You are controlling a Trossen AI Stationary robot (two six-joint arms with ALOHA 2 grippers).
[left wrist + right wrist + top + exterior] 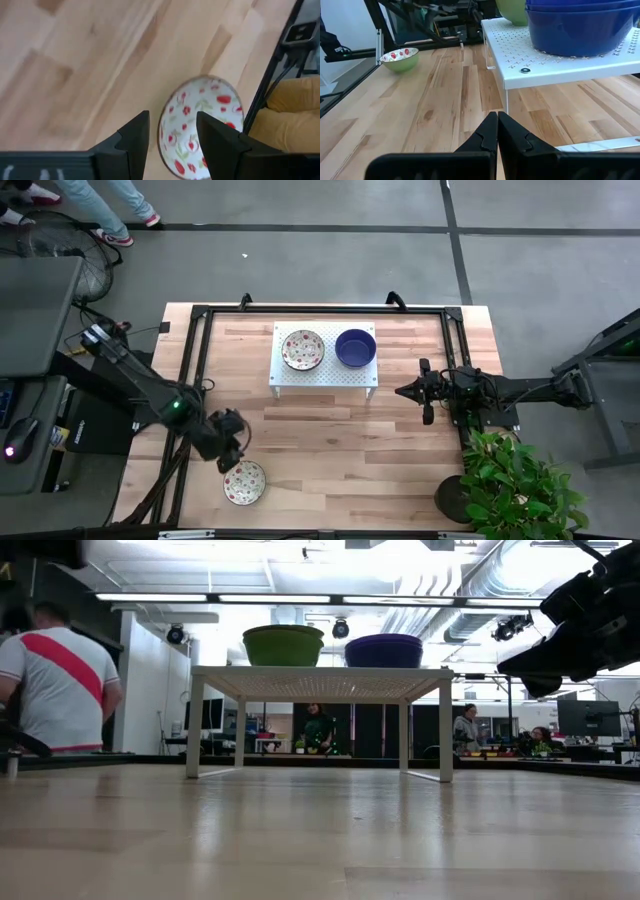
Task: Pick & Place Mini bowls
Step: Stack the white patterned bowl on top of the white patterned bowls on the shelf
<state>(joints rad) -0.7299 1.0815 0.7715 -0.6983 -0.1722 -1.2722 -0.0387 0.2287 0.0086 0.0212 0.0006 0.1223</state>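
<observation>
A cream mini bowl [244, 482] with a red speckled inside and a green outside rests on its base near the table's near left corner; the right wrist view shows it far off [399, 59]. My left gripper [229, 446] hovers open over its far rim [172, 117], one finger above the inside and one outside. On the white perforated rack [325, 377] sit another patterned bowl [303, 349] and stacked deep blue bowls [355, 348] [580, 25]. My right gripper [412, 392] waits shut to the right of the rack [496, 122].
A black frame rail [190, 360] runs around the tabletop. A potted plant [515, 480] stands at the near right corner, under the right arm. A person [55, 680] stands beyond the table's left side. Bare wood lies between the rack and the near edge.
</observation>
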